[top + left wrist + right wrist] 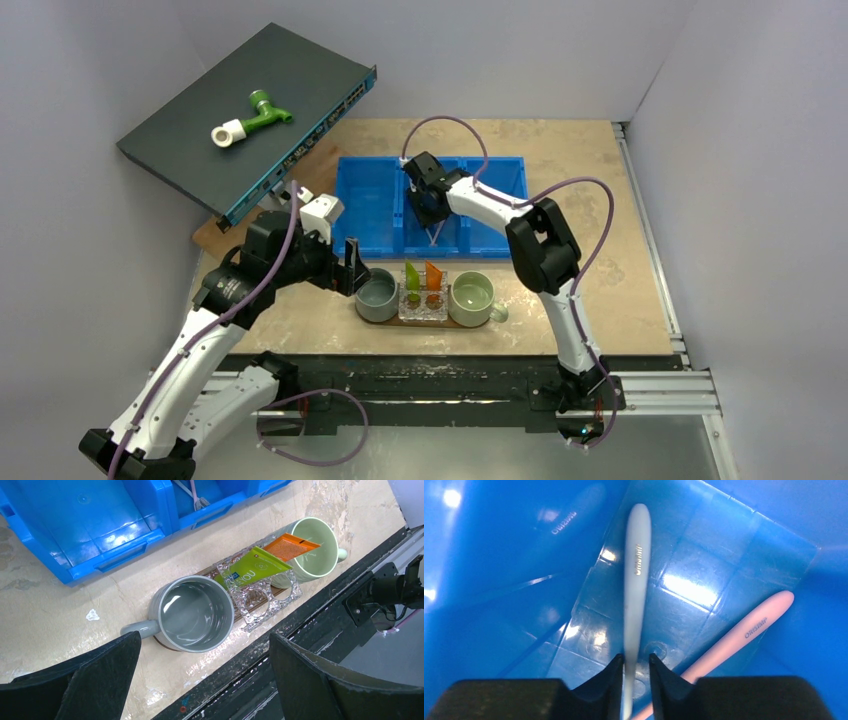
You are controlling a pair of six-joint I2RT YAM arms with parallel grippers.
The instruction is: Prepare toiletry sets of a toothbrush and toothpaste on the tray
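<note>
Right hand [636, 661] is sunk in the middle compartment of the blue bin [489, 605], its fingers [610, 676] drawn in narrow against either side of the pale toothbrush [637, 570], apparently pinching the handle low down. The handle's long axis runs straight ahead of the hand, in line with the gap. Just to the hand's right the pink toothbrush [744, 634] lies slanted on the bin floor, apart from the fingers. Only the right wrist view shows this grip. From above, the hand hides the brushes' handles, and that view gives the route instead. The tray [452, 324] lies behind the hand, toward the arm bases, past the bin's near wall. It carries a grey mug [377, 297], a green mug [471, 296] and, between them, the lime-green tube [411, 275] and orange tube [433, 274] standing in a clear holder [260, 600]. Left hand [352, 268] hangs wide open and empty above the grey mug, nearer the tray, though the right arm has the brush; lifting and drawing back looks the likely move.
</note>
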